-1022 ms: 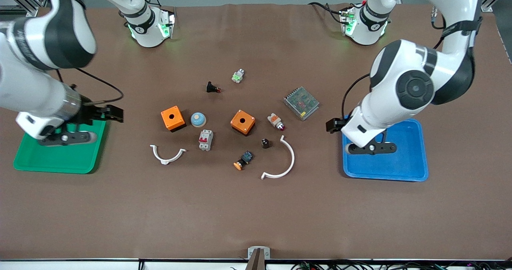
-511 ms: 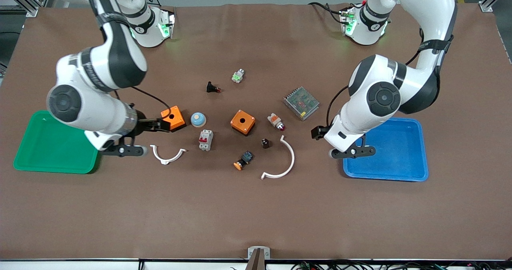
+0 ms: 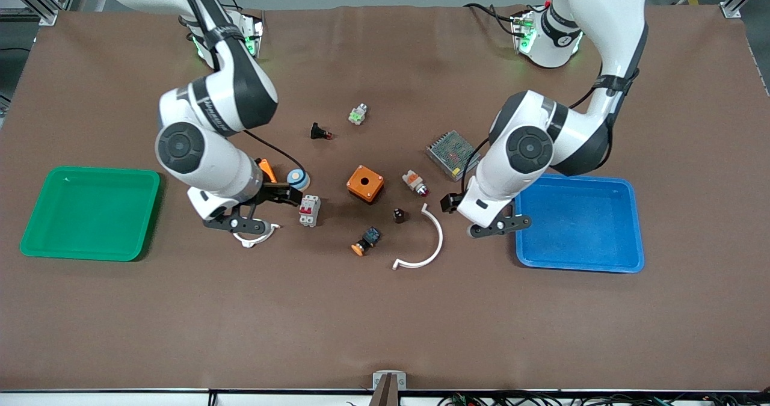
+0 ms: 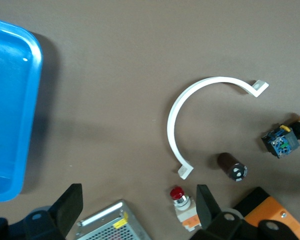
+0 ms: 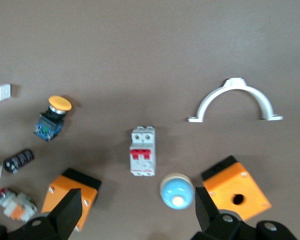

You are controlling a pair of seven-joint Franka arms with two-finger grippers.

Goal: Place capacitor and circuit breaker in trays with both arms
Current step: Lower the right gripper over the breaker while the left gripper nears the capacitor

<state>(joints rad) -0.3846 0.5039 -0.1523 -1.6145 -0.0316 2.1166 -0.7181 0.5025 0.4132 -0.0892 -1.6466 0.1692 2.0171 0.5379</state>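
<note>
Both arms are in the approach step, with nothing lifted yet. The right gripper (image 3: 264, 204) hangs with jaws spread over the small white clamp (image 3: 252, 235) and an orange box (image 3: 267, 170), just beside the circuit breaker (image 3: 309, 209), which lies flat on the surface (image 3: 385, 310); it needs to centre over that block and descend. The capacitor (image 3: 399, 215) lies between the other orange box (image 3: 365, 183) and the large white clamp (image 3: 425, 243). The left gripper (image 3: 481, 213), jaws also spread, hangs between that clamp and the blue tray (image 3: 580, 266) and must reach over to the capacitor.
</note>
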